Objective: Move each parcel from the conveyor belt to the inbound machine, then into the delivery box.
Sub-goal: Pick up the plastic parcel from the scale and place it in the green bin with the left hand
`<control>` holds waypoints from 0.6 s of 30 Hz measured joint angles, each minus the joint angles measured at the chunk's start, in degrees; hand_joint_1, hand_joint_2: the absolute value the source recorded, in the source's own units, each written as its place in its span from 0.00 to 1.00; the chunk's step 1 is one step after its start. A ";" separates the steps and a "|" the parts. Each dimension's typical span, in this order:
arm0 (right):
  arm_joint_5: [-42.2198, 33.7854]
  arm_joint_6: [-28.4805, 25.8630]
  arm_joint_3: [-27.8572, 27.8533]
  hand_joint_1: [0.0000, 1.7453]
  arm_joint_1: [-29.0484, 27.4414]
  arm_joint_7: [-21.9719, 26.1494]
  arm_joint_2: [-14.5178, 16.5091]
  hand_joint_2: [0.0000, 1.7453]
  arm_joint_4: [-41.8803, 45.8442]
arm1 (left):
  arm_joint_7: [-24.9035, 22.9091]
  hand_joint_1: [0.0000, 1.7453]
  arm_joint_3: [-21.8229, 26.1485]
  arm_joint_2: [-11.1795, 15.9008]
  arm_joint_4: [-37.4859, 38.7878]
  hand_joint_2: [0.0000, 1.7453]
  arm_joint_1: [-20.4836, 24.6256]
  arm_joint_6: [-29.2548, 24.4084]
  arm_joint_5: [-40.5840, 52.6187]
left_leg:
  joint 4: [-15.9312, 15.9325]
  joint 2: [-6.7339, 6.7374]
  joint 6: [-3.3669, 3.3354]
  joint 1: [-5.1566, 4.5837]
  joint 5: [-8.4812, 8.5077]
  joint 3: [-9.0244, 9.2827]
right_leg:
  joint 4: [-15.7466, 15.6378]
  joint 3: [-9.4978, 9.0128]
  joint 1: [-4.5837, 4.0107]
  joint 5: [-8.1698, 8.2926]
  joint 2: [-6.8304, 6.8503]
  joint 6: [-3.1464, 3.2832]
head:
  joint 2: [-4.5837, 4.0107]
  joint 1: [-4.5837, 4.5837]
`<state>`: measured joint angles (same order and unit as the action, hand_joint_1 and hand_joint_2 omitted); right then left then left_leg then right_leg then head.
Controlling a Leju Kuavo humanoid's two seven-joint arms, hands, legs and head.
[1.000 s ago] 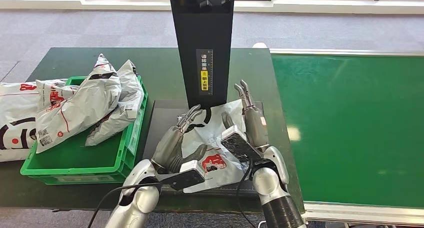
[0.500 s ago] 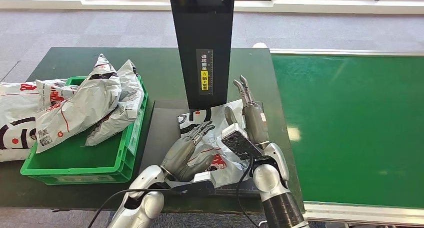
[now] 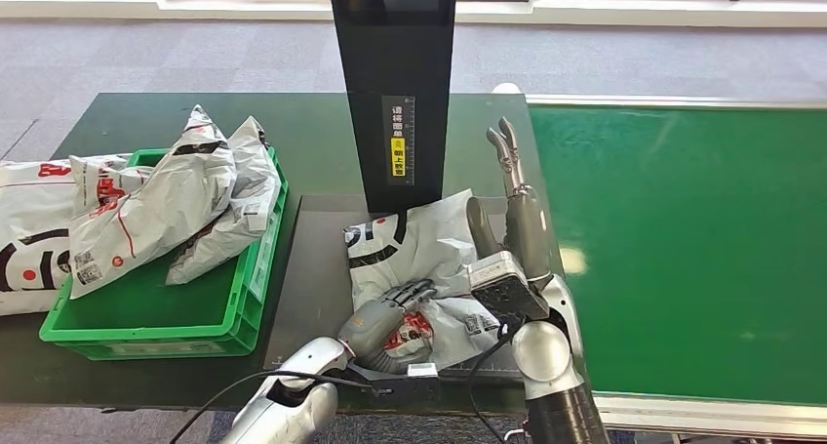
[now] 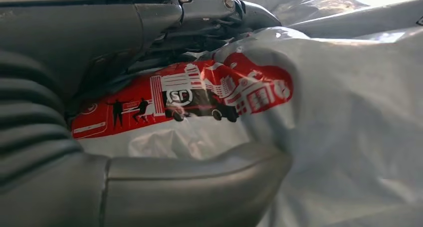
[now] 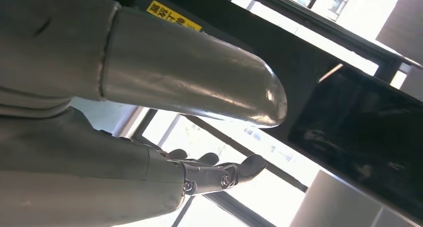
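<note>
One grey parcel (image 3: 421, 268) lies on the dark scanner plate (image 3: 312, 268) at the foot of the black post (image 3: 395, 93), with its printed end hanging toward the plate's near edge. My left hand (image 3: 382, 319) rests on that near end; in the left wrist view the thumb (image 4: 199, 182) lies under a fold of the bag and the darker fingers (image 4: 219, 7) curl over the red print (image 4: 184, 95), so I am pinching the bag between them. My right hand (image 3: 517, 224) stands just beside the parcel's right edge, near the right edge of the plate, fingers stretched out straight and pointing away from me, thumb apart, nothing in it. Whether it touches the bag I cannot tell.

Left of the plate a green crate (image 3: 146, 312) sits on the dark table (image 3: 312, 137), and two more grey bags (image 3: 171, 210) are heaped in it, leaning over its far rim. Another white bag (image 3: 29, 229) lies on the table at the crate's left side. Right of the table runs the green belt (image 3: 692, 249).
</note>
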<state>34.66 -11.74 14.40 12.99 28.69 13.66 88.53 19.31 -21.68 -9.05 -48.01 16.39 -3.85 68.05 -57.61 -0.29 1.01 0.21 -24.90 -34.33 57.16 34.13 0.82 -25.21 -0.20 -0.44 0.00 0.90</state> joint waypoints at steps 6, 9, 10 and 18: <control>-0.72 -0.04 0.00 0.00 0.05 0.53 -0.02 0.00 0.90 | -0.11 1.00 0.00 -0.09 1.21 1.00 0.76 -2.52 1.40 | 0.00 0.00 -0.01 0.00 0.01 0.03 | 0.00 -0.06 0.00 0.00 0.01 0.00 | 0.00 0.00; -1.01 -0.10 0.00 0.00 0.06 0.84 -0.02 0.00 1.43 | -0.03 1.00 0.06 -0.09 -0.09 1.00 0.46 -4.62 1.94 | 0.00 -0.01 -0.01 0.00 0.01 0.04 | 0.01 -0.07 0.00 0.01 0.01 -0.01 | 0.00 0.00; -1.06 -0.10 0.00 0.00 0.06 0.85 -0.02 0.00 1.68 | 0.00 1.00 0.13 -0.09 -0.96 1.00 0.23 -5.20 2.01 | 0.00 -0.01 -0.01 0.00 0.01 0.04 | 0.01 -0.07 0.00 0.01 0.01 -0.01 | 0.00 0.00; -1.57 -0.40 0.00 0.00 -0.07 1.13 -0.31 0.00 2.89 | 0.79 1.00 1.02 -0.09 -9.48 1.00 -2.42 -9.59 1.92 | 0.00 -0.01 -0.01 0.00 0.01 0.02 | 0.00 -0.04 0.00 0.01 0.02 -0.01 | 0.00 0.00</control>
<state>33.09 -12.15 14.40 12.91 29.82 13.35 91.42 20.10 -20.67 -9.14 -57.48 13.96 -13.44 69.96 -57.61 -0.29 1.01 0.21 -24.89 -34.31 57.17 34.09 0.82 -25.20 -0.19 -0.45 0.00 0.90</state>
